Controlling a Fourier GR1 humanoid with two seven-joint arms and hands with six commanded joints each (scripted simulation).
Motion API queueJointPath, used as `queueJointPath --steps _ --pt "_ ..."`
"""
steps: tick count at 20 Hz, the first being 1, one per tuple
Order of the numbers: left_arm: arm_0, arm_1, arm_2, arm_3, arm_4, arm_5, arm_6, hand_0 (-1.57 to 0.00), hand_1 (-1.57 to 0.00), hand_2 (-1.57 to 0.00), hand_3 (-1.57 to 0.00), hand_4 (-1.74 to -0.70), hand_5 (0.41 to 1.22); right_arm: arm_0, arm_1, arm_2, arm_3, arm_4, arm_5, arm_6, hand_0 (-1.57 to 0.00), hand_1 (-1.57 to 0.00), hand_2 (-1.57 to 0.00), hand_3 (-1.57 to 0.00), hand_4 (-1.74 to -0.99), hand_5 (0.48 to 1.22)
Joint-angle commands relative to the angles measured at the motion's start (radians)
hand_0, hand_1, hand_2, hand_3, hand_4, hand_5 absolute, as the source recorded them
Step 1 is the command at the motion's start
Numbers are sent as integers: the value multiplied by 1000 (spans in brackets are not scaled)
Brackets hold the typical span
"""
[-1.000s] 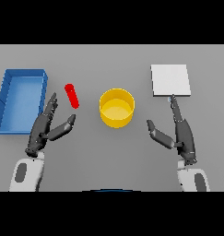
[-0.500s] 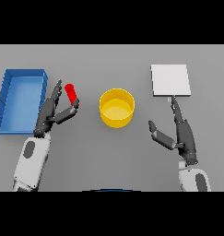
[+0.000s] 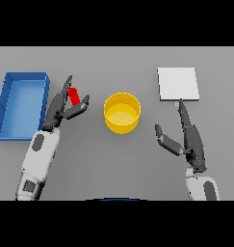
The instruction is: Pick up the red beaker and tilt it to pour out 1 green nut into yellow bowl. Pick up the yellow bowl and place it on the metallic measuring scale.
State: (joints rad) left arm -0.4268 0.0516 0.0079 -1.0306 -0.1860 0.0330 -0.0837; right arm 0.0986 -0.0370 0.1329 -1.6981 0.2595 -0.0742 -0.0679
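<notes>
The red beaker (image 3: 74, 96) stands on the grey table left of the yellow bowl (image 3: 122, 113). My left hand (image 3: 60, 107) is open around the beaker, with fingers on its left and the thumb on its right, right at its sides. The flat metallic scale (image 3: 178, 83) lies at the back right. My right hand (image 3: 187, 135) is open right of the bowl, its fingers pointing at the scale's near edge. I cannot see a green nut.
A blue bin (image 3: 21, 103) stands at the left, close beside my left arm.
My left hand has moved forward and closed in on the red beaker, from below it to either side of it. The right hand has not moved.
</notes>
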Motion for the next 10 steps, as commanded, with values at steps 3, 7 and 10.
queueJointPath --steps 3,7,10 --pt "-39 7 20 58 11 -12 -15 1 1 1 1 -1297 686 -3 0 -7 7 -2 -6 6 1 1 1 1 -1268 639" --pt "-88 -11 43 134 26 -8 -71 1 1 1 1 -1335 698 -2 -3 -4 1 1 -3 -4 1 1 1 1 -1263 640" --pt "-99 -38 69 157 49 17 -108 -119 -146 -182 -124 -1410 750 -1 -13 -12 -8 -4 -2 -1 1 1 1 1 -1260 642"
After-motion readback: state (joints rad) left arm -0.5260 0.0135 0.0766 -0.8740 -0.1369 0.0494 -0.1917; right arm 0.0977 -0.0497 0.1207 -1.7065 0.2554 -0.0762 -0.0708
